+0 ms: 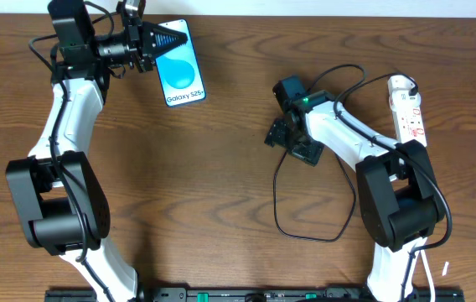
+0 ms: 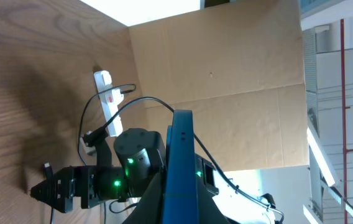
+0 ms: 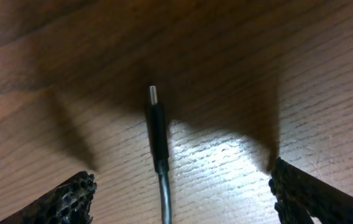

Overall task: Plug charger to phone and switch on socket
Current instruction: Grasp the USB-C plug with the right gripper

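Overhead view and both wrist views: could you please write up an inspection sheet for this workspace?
Surface: brown wooden table, bare in the middle.
Job's things: phone far left, screen lit; socket far right, switch state unreadable; charger tip lying on the table, not in the phone.
Clutter: nothing seen.
Grippers: left gripper shut on the phone; right gripper open, straddling the charger tip.
Cables: charger loops over the table beside the right arm.
Surroundings: cardboard wall at the right end of the table.
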`<state>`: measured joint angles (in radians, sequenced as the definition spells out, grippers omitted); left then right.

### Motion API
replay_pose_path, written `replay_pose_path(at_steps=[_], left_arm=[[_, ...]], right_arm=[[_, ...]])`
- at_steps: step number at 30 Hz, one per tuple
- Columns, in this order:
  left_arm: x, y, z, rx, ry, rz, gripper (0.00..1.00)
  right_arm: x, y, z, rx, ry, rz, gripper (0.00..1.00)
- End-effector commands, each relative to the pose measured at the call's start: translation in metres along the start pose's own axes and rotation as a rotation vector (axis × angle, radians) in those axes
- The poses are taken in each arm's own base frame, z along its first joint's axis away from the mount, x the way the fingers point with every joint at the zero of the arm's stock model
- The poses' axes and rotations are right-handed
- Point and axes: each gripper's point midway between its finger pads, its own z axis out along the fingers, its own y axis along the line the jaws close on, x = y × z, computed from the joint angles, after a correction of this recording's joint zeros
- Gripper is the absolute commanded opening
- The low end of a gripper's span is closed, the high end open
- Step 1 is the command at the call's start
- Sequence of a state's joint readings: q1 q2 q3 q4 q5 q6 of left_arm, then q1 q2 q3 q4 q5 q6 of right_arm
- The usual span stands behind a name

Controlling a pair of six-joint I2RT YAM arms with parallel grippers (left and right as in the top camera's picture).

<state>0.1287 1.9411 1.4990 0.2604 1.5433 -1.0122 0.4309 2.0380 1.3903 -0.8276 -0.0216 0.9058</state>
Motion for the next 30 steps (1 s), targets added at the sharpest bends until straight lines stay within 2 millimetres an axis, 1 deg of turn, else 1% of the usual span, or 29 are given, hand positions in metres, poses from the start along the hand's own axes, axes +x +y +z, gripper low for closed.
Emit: replay_pose_path(at_steps=[1,3,4,8,14,15,18,21,25,26,30], left_arm=[[0.005,-0.0071,-0.0018,0.013,0.021,0.03,0.07],[0.005,-0.0071,-0.0018,0.013,0.021,0.03,0.07],[0.005,-0.0071,-0.0018,0.013,0.021,0.029,0.07],[0.005,-0.0071,-0.0018,0.013,0.021,0.029,0.07],[0.005,-0.0071,-0.0018,0.013,0.021,0.03,0.07],[0.005,-0.0071,-0.0018,0.013,0.021,0.03,0.07],[0.005,-0.0071,-0.0018,0.013,0.021,0.029,0.07],[0.005,-0.0071,-0.0018,0.013,0.021,0.029,0.07],[0.005,-0.0071,-0.0018,0.013,0.021,0.029,0.07],[0.005,-0.0071,-0.0018,0.013,0.021,0.029,0.07],[0.005,-0.0071,-0.0018,0.013,0.021,0.029,0.07]], right_arm=[[-0.0031,-0.0012,-0.0055,0.0,-0.032,0.015,0.83],[-0.0054,-0.003,-0.0056,0.011,-0.046,0.015,0.77],[-0.0068,-0.0042,-0.0057,0.017,-0.054,0.015,0.72],[-0.0096,-0.0062,-0.0059,0.028,-0.068,0.017,0.61],[-0.0104,-0.0051,-0.0059,0.023,-0.072,0.017,0.43],[-0.01,-0.0053,-0.0057,0.024,-0.07,0.016,0.36],[-0.0079,-0.0036,-0.0055,0.014,-0.057,0.017,0.3],[-0.0065,-0.0016,-0.0054,0.004,-0.049,0.016,0.2],[-0.0065,-0.0017,-0.0054,0.004,-0.048,0.017,0.03],[-0.0065,-0.0017,-0.0054,0.004,-0.048,0.017,0.02],[-0.0067,-0.0016,-0.0055,0.003,-0.049,0.02,0.01]])
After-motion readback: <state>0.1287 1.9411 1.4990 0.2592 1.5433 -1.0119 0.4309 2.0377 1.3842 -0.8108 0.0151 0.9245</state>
